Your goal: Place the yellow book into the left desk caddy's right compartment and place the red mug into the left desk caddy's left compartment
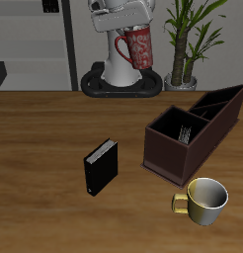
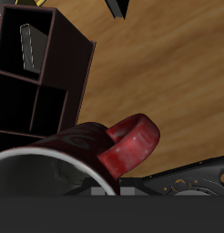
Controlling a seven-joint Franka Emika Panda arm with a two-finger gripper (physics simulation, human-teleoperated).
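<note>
The pincer (image 1: 134,33) is raised high above the table (image 1: 44,128), close to the robot's base (image 1: 119,84), and is clenched on the red mug (image 1: 134,47), which hangs tilted beneath it. In the wrist view the mug (image 2: 77,150) is seen right against the fingers, its handle (image 2: 130,144) turned outward and its rim (image 2: 32,164) close to the camera.

Below the pincer and toward the table's front edge, the desk caddy (image 1: 191,128) is set at a slant on the wood. Its taller, sloped end lies farther back, and its wide low-walled section (image 1: 176,126) is nearer the front. In the wrist view the yellow book (image 2: 28,47) is seen standing on edge inside that wide section (image 2: 23,41), leaning against a wall.

Well away from the pincer, a black book (image 1: 101,166) stands upright on the table, apart from the caddy. A cream mug (image 1: 203,201) rests near the front edge, just beside the caddy's low end.
</note>
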